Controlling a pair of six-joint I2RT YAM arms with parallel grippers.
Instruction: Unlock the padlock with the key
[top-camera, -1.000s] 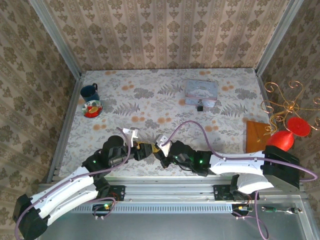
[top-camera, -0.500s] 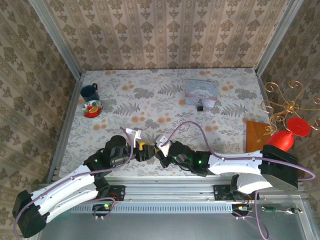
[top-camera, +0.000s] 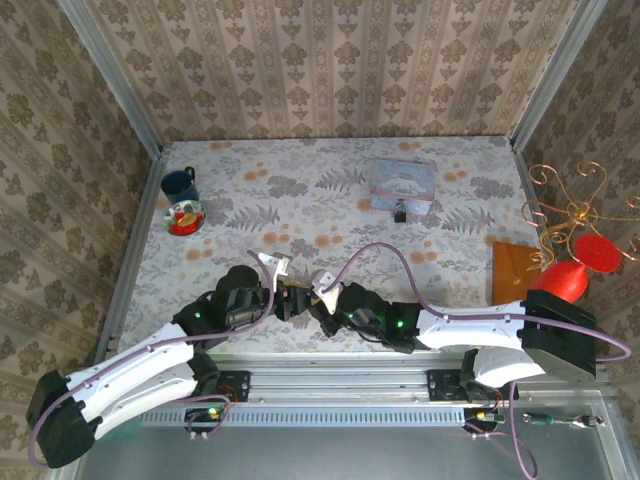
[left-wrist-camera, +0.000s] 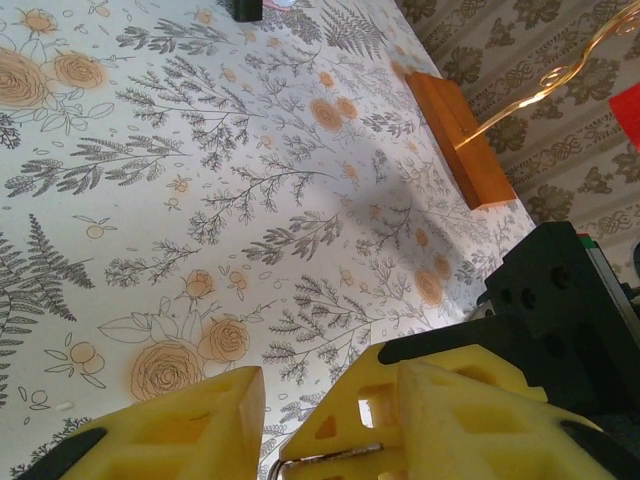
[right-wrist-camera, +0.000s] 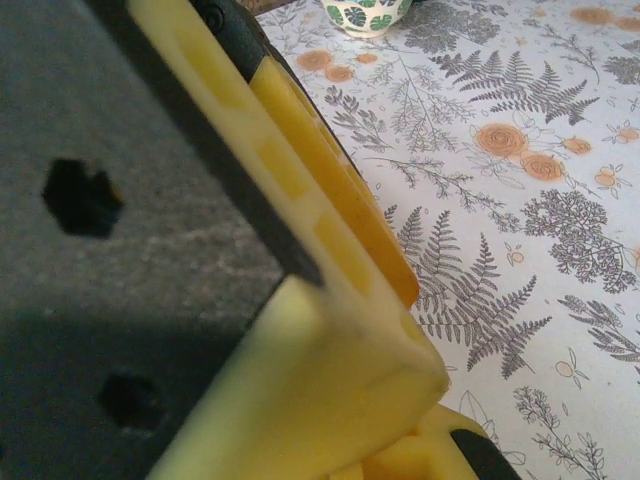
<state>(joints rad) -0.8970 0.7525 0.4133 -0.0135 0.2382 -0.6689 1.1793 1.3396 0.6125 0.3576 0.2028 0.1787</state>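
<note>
The padlock, small and dark, lies far back on the table in front of the pale tin; its dark body also shows at the top edge of the left wrist view. Both grippers meet tip to tip near the front middle. My right gripper is shut, and a thin metal piece, the key, sticks out between its yellow fingers. My left gripper faces it with its jaws partly apart. One left finger stands just beside the key, a narrow gap between them.
A blue mug and a small patterned bowl stand at the back left. A wooden block and a red vase with a gold wire stand sit at the right edge. Metal rails wall the table.
My left gripper has slid right, up against the right gripper's tips, and its jaws have narrowed. The right arm has stayed put, still shut.
</note>
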